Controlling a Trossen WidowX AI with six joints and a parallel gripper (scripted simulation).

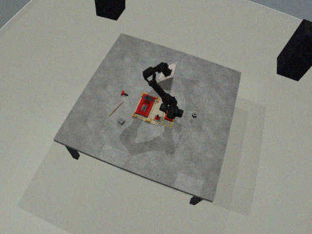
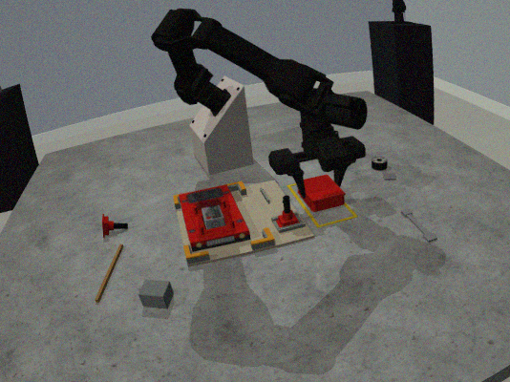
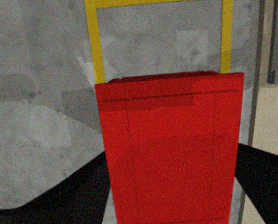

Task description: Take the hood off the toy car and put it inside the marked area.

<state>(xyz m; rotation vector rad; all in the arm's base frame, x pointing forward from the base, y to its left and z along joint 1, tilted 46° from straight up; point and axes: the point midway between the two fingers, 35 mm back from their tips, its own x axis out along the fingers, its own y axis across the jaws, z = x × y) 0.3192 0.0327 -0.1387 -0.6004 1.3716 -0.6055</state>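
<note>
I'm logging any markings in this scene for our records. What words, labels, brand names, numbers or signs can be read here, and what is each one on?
None: no view shows a readable word, number or brand.
Red hood, clamped in the gripper: plain, only faint panel lines.
Toy car: dark and grey patches, too blurred to tell any text.
Yellow outline on the table: a bare frame, no lettering.

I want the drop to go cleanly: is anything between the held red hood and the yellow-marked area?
Nothing visible. The black gripper holds the red rectangular hood low over the yellow-outlined rectangle, whose uncovered part shows only bare grey table.
</note>
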